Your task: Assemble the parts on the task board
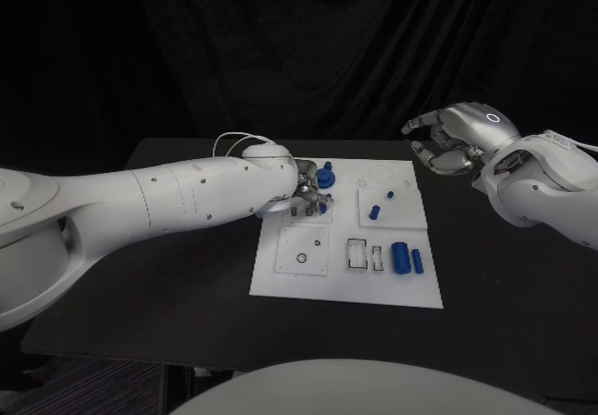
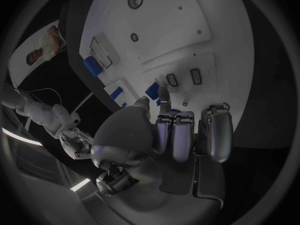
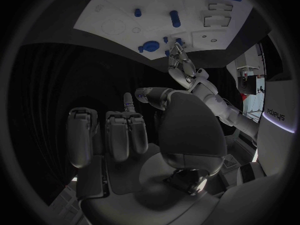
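White task board [image 1: 347, 290] lies in the middle of the black tabletop [image 1: 187, 285], with two blue cylinders [image 1: 406, 258] lying side by side at its right centre and a round blue part [image 1: 325, 178] standing near its upper left corner. The left robot hand [image 1: 303, 199] reaches down onto the board's upper left area beside a small blue piece [image 1: 323, 207]; whether its fingers clamp anything I cannot tell. At the upper right of the frame, the right robot hand [image 1: 451, 138] hovers above the tabletop's far edge, fingers curled in on nothing.
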Controlling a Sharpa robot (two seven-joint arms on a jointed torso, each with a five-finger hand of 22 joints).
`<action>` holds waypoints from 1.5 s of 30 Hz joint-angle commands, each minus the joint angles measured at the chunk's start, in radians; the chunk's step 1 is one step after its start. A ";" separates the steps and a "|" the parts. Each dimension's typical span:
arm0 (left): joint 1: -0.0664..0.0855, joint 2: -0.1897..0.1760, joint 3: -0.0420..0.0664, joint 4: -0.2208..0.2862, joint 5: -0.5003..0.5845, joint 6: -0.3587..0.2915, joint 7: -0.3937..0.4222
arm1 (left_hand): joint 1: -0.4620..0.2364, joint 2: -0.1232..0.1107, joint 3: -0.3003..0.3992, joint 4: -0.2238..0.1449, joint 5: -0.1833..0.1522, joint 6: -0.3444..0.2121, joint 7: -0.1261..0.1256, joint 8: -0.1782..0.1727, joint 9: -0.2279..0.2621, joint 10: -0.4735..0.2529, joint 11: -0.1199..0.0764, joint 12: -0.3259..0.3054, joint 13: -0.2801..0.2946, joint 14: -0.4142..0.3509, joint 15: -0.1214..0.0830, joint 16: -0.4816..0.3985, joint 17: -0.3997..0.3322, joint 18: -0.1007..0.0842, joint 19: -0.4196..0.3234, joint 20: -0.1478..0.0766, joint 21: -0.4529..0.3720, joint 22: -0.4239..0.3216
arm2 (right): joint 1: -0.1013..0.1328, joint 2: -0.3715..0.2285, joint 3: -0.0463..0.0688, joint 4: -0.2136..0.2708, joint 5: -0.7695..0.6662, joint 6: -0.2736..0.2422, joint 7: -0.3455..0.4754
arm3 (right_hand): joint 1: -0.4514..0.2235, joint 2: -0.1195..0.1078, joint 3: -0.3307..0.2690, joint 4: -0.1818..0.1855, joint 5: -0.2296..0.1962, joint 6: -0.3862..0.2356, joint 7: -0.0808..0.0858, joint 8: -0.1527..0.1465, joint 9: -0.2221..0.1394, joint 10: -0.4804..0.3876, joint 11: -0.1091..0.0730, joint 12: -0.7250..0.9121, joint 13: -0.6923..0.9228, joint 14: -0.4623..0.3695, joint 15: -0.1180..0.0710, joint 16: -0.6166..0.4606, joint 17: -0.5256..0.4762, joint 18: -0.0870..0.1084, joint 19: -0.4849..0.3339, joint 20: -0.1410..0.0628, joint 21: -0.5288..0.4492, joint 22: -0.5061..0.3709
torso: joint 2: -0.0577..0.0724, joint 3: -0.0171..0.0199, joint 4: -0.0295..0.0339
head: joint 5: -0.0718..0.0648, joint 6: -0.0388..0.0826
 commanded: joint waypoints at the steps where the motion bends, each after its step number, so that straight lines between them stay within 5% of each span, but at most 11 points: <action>1: -0.002 0.005 0.001 -0.002 -0.001 0.011 0.025 | 0.013 -0.001 0.007 0.001 0.008 -0.003 0.004 -0.009 0.001 0.106 -0.001 0.003 0.261 0.104 0.001 0.003 0.264 0.001 -0.008 0.003 -0.006 0.017 | -0.002 0.000 0.001 0.000 -0.003 0.003 -0.007 | -0.009 0.003 0.003 -0.001 -0.007 -0.005 -0.001 -0.003 -0.001 0.104 -0.006 0.003 0.263 0.105 0.007 0.003 0.264 0.004 0.062 0.003 -0.004 0.238 | 0.000 -0.0004 -0.0002 | 0.000 0.000; 24: -0.005 0.019 0.001 -0.019 -0.001 0.024 0.049 | 0.033 -0.003 0.028 -0.007 0.038 -0.005 0.009 -0.051 -0.005 0.106 0.005 0.003 0.261 0.104 0.006 0.003 0.264 0.002 -0.012 0.007 -0.014 0.013 | -0.002 0.006 0.001 -0.005 -0.003 0.013 -0.017 | -0.019 0.005 0.023 -0.038 -0.007 -0.008 0.001 -0.002 -0.003 0.104 -0.004 0.003 0.263 0.105 0.008 0.003 0.264 0.006 0.058 0.004 -0.011 0.235 | 0.000 0.0013 -0.0012 | 0.001 0.000; 45: -0.006 0.021 0.001 -0.019 -0.001 0.059 0.047 | 0.087 -0.031 0.101 -0.053 0.079 0.007 0.007 -0.101 0.001 0.106 0.003 0.003 0.261 0.104 0.005 0.003 0.264 0.003 -0.013 0.008 -0.020 0.015 | -0.002 0.009 0.001 -0.006 -0.003 0.016 -0.021 | -0.020 0.007 0.033 -0.060 -0.008 -0.006 0.001 -0.001 -0.004 0.104 -0.004 0.003 0.263 0.105 0.008 0.003 0.264 0.006 0.057 0.004 -0.012 0.235 | 0.000 0.0005 0.0012 | -0.002 0.000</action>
